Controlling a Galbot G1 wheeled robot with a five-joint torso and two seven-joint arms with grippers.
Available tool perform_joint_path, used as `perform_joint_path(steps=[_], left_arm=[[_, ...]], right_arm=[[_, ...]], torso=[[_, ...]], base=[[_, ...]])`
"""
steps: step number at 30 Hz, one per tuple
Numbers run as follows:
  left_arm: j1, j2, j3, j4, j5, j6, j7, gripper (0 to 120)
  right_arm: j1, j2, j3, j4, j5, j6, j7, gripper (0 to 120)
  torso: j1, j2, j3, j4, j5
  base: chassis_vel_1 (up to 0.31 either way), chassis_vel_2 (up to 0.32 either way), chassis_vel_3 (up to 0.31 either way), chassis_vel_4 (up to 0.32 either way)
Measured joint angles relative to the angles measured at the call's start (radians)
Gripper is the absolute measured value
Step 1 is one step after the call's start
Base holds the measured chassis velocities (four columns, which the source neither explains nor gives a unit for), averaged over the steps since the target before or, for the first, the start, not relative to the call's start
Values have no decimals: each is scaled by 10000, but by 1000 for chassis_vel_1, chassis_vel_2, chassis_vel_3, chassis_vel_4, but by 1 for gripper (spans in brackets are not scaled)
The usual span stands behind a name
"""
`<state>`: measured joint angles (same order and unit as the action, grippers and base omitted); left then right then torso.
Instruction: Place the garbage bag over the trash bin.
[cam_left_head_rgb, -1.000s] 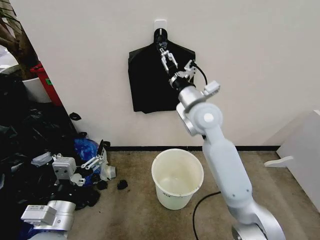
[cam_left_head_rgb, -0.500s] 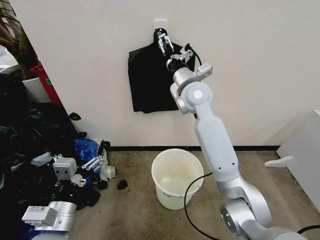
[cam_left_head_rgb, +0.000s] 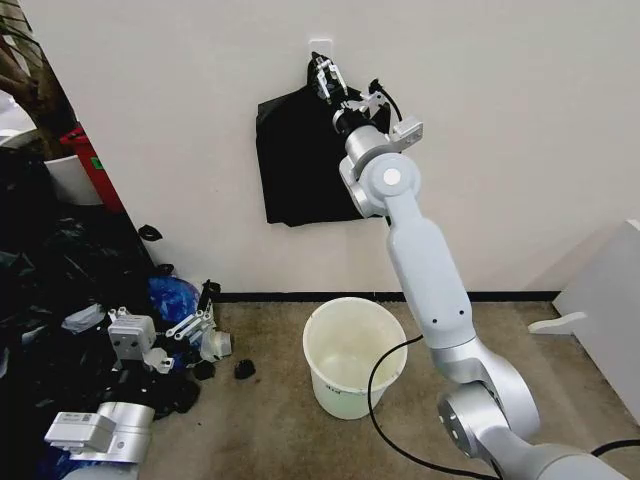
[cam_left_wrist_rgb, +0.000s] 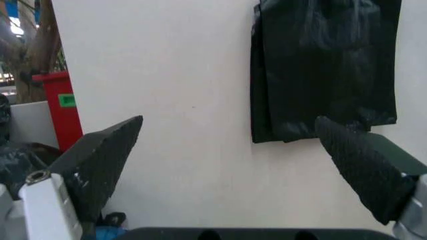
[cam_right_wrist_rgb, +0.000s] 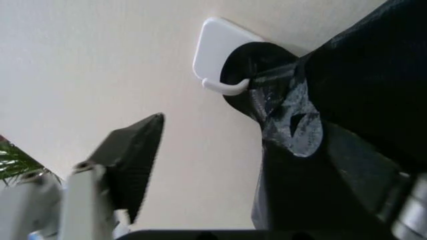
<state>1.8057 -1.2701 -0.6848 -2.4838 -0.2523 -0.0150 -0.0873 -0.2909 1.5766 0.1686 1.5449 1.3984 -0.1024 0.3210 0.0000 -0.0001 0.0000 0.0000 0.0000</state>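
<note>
my right gripper (cam_left_head_rgb: 322, 75), jaws open, straddles the garbage bag (cam_left_head_rgb: 295, 160) neck below the hook (cam_right_wrist_rgb: 223, 86); next, clamp and lift off.

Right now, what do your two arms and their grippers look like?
Both arms are glossy silver-white with round joints. The right gripper has slim white fingers; a black cable loops from its wrist. The left gripper is white with black parts. Wrist views show black, textured, wedge-shaped finger pads.

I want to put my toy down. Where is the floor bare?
Bare floor lies right of the white bucket, toward the white furniture, though a black cable curls there. Left of it, black bags and clutter crowd the floor.
</note>
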Motion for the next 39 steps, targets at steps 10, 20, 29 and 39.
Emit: perform_joint_path(steps=[10,20,29,39], left_arm=[[16,34,-33,-111,-32,6,1,100],[44,86,-51,-158,-31,13,7,100],[43,86,-43,-163,-8,19,41,100],[23,55,-30,-167,1,6,55,100]], right_arm=[[-13,-3,-2,-18,123,78,87,44],[-44,4,12,-23,248,157,253,11],[-127,28,2,-51,273,162,249,0],[-993,-267,-176,528,296,155,295,0]], torso=[[0,0,0,0,0],[0,0,0,0,0],[-1,0,-1,0,0],[-1,3,-1,0,0]], base=[[0,0,0,0],[0,0,0,0],[0,0,0,0],[0,0,0,0]])
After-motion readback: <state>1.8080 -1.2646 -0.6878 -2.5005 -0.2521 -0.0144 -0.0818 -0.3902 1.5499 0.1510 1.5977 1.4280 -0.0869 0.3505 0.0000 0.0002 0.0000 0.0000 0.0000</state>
